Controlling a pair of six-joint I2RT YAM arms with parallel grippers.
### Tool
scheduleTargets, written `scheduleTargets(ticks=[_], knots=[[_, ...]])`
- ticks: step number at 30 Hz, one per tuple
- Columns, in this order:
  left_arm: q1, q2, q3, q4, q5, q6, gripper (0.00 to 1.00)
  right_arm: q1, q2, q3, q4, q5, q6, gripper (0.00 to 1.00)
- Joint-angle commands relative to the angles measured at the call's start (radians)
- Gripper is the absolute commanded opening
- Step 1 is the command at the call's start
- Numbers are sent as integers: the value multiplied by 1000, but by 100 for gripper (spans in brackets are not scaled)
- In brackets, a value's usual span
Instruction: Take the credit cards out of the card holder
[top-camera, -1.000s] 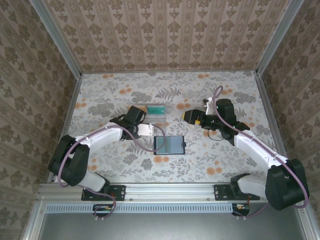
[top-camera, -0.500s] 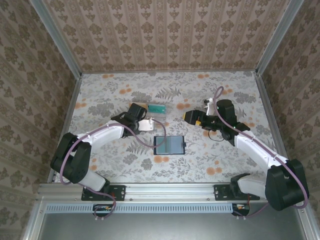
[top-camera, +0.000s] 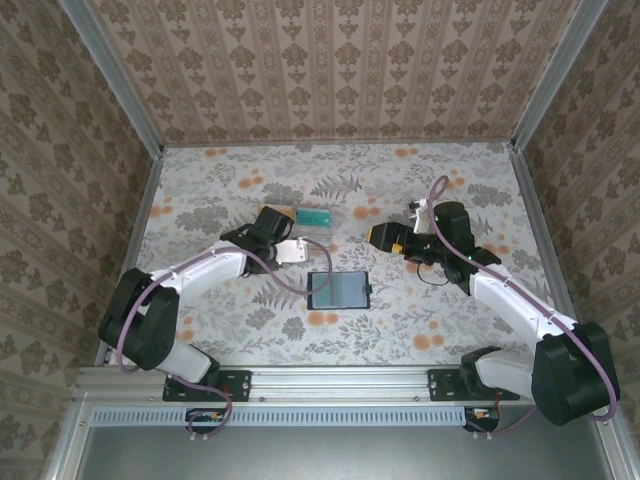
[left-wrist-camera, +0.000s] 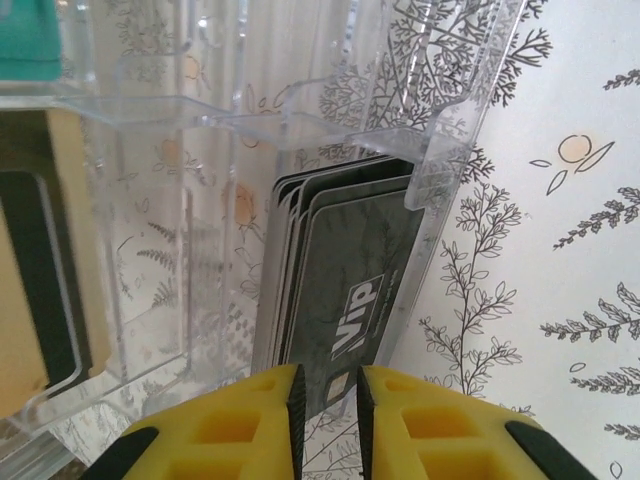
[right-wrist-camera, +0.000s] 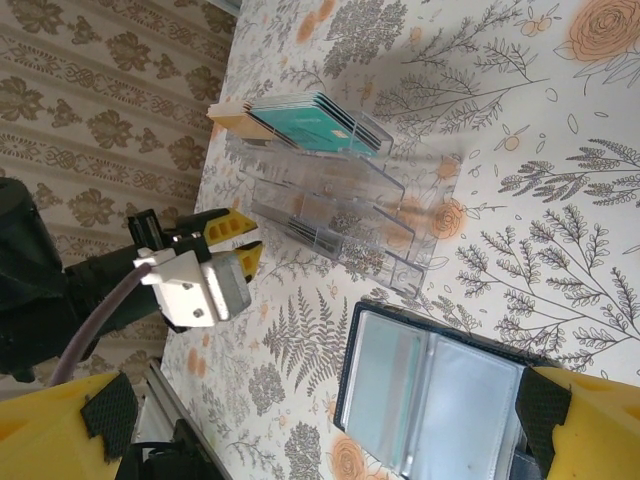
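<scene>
— At the near-left side of the clear card holder (left-wrist-camera: 440, 150), what are you doing?

— My left gripper (left-wrist-camera: 328, 405) hovers just short of the near edge of the grey VIP card (left-wrist-camera: 350, 270). The yellow fingers (left-wrist-camera: 250, 425) stand close together with only a thin gap between them. They do not pinch the card yet. My right gripper (right-wrist-camera: 325, 405) hangs off to the right, jaws wide apart, holding nothing.

— What could go wrong from here?

— Several more grey cards are fanned tightly behind the front one. A loose pinch could drag two out together or slip off the thin edge. The card's far corner also sits under a clear lip of its slot. I judge that a pull at an angle could snag there and tow the light holder across the table (top-camera: 450, 320).

— And what sits where?

— The grey stack leans in the slot facing my left gripper. The teal cards (right-wrist-camera: 310, 125) lean in the far tier, with an orange-yellow card (right-wrist-camera: 228, 122) beside them. A black wallet (right-wrist-camera: 440, 400) lies open just near of the holder. I cannot tell whether its clear sleeves hold anything.
</scene>
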Motion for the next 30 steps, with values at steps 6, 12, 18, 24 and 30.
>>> scheduleTargets(ticks=[6,12,18,24,30], knots=[[-9,-118,53,-58,-44,-248,85,0,-11,-2,-8,-12,2,100],[-10,-231,62,-52,-81,-491,100,59,-2,17,-89,74,-45,100],[16,-360,54,-35,-135,-771,100,155,23,57,-183,199,-90,100],[188,-496,60,-128,-21,-1206,100,278,52,84,-236,381,-140,100],[237,-581,-19,-147,201,-1381,94,327,134,96,-246,397,-149,84]])
